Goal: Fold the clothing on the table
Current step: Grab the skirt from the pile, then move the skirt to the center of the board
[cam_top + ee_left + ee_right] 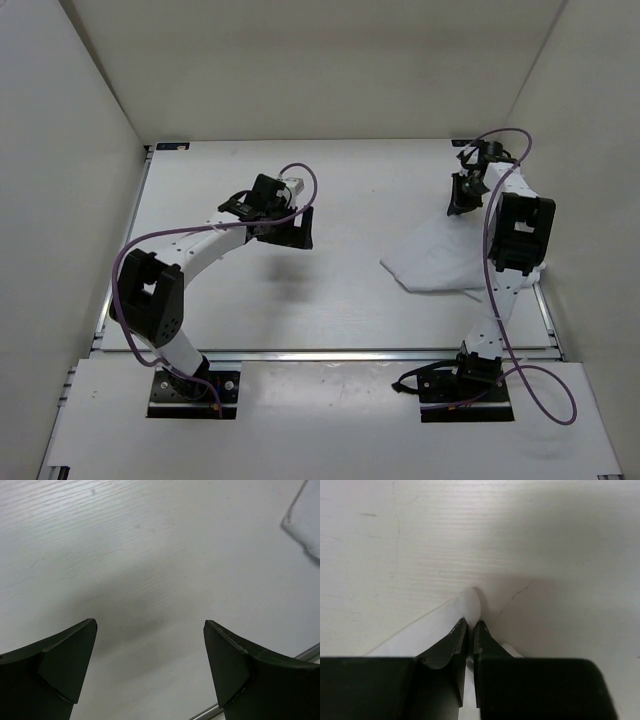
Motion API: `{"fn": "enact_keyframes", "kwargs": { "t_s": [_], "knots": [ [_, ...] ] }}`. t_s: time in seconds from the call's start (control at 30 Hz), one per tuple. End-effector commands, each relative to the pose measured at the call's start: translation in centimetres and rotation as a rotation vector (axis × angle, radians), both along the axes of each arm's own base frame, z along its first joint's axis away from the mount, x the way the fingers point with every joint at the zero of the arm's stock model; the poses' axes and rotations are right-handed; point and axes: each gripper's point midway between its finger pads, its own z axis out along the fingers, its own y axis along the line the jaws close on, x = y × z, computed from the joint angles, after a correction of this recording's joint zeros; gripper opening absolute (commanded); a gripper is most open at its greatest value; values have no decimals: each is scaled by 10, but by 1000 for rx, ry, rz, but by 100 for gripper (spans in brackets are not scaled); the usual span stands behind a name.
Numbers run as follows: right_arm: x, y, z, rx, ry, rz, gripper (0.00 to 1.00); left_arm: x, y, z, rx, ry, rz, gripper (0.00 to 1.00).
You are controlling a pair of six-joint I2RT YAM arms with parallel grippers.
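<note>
The clothing [440,262], a thin plain white cloth, lies crumpled on the right side of the table [330,310], partly under my right arm. My right gripper [461,196] is at the cloth's far corner. In the right wrist view its jaws [470,625] are pressed together with a peak of the white clothing [471,602] pinched between them. My left gripper [294,228] hovers over bare table left of centre, wide open with nothing between its fingers [75,652]. A corner of the clothing [306,520] shows at the upper right of the left wrist view.
White walls [70,150] close in the table on the left, back and right. Silver rails [330,354] run along the table's near edge and sides. A rail [220,711] also shows at the bottom of the left wrist view.
</note>
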Motion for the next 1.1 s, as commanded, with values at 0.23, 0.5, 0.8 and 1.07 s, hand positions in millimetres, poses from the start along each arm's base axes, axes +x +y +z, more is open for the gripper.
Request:
{"fn": "enact_keyframes", "kwargs": {
  "t_s": [0.23,0.5,0.8,1.07],
  "knots": [
    [-39,133,59,17,-58,257,1,-42,-72,-10,-361,25,-68,98],
    [-65,199,65,136,-14,336,0,-86,-133,-27,-579,121,-119,99],
    [-33,291,172,414,-220,491,0,-94,-133,-17,-632,89,-64,99],
    [-39,314,385,538,-729,586,0,-26,-7,78,-568,-255,217,98]
  ]
}}
